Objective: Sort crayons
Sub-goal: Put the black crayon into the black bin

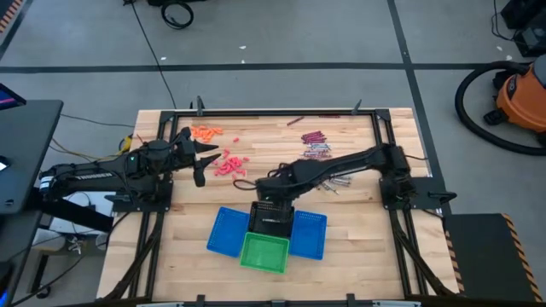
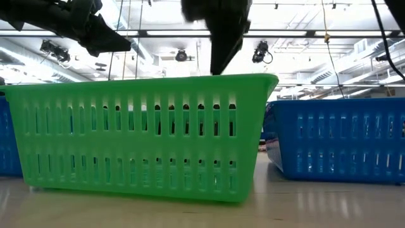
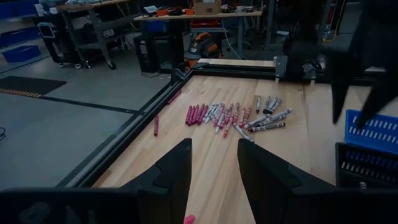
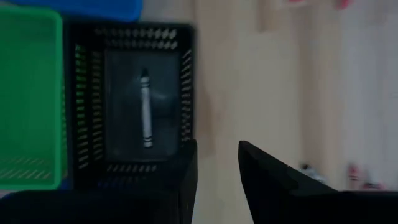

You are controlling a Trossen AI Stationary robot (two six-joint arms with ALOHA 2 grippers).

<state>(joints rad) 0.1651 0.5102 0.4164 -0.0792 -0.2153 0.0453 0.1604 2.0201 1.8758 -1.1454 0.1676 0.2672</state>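
Crayons lie flat on the wooden table in loose groups: orange ones [image 1: 205,132], pink-red ones [image 1: 229,162], maroon ones [image 1: 314,136] and silvery-grey ones [image 1: 320,153]. The maroon ones [image 3: 198,114] and the grey ones [image 3: 267,119] also show in the left wrist view. My right gripper [image 4: 217,168] is open and empty above the far edge of the black basket [image 4: 127,99]. One grey crayon [image 4: 145,118] lies on that basket's floor. My left gripper [image 3: 214,174] is open and empty above the table next to the pink-red crayons, at mid-left [image 1: 198,162].
Two blue baskets [image 1: 229,230] [image 1: 309,234] stand on either side of the black basket [image 1: 271,220], and a green basket [image 1: 264,252] stands in front of it at the near edge. A dark metal frame [image 1: 273,112] runs around the table. A few grey crayons [image 1: 337,181] lie under my right arm.
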